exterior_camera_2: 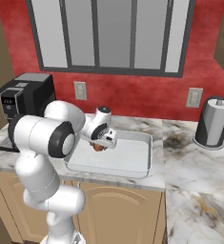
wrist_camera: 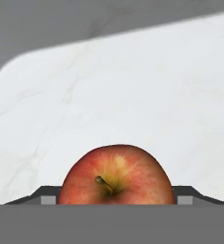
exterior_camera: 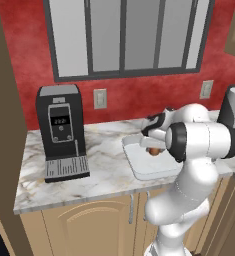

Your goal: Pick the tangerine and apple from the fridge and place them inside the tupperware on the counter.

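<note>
The apple (wrist_camera: 117,176), reddish with a short dark stem, sits between my gripper's (wrist_camera: 116,198) two fingers, which are shut on it. In the base views the gripper (exterior_camera: 152,146) (exterior_camera_2: 100,143) holds the apple (exterior_camera: 152,150) (exterior_camera_2: 99,147) just above the floor of the tupperware (exterior_camera: 151,169) (exterior_camera_2: 125,159), near its left side. The hand view looks down onto the white bottom of the tupperware (wrist_camera: 132,95) and one rounded corner. The tupperware rests on the marbled counter (exterior_camera: 104,170) (exterior_camera_2: 189,152). The tangerine and the fridge are out of view.
A black coffee machine (exterior_camera: 61,130) (exterior_camera_2: 25,97) stands on the counter to the left of the tupperware. A dark paper-towel holder (exterior_camera_2: 212,123) (exterior_camera: 233,107) is at the right. Behind is a red wall with a window and sockets.
</note>
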Available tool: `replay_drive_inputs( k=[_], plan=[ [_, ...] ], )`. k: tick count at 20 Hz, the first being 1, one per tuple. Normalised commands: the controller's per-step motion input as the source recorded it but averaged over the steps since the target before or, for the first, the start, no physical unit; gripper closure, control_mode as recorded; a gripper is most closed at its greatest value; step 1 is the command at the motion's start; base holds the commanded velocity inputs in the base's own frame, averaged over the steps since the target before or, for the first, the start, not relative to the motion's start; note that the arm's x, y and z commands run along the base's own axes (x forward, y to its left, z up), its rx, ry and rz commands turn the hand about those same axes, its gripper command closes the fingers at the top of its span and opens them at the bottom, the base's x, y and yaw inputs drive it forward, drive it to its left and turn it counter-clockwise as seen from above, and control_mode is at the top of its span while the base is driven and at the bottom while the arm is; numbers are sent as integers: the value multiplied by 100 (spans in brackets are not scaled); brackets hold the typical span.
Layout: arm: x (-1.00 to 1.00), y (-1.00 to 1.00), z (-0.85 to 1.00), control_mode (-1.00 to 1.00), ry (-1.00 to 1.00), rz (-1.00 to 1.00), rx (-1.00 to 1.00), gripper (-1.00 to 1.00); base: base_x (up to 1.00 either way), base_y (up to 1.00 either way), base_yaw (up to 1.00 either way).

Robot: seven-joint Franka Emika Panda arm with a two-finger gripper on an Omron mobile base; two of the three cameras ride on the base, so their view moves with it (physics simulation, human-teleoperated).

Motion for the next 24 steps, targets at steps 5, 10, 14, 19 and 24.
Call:
replay_drive_inputs(
  k=[5, 10, 14, 19, 24],
  plan=[
    [-14, -14, 52, -100, 0, 0, 0, -100, 0, 0, 0],
    [-2, 0, 57, -100, 0, 0, 0, -100, 0, 0, 0],
    [-7, 0, 23, -100, 0, 2, 0, -100, 0, 0, 0],
    [-100, 0, 55, -100, 0, 9, -5, -100, 0, 0, 0],
    [-100, 0, 68, -100, -3, 10, -10, -100, 0, 0, 0]
  ],
)
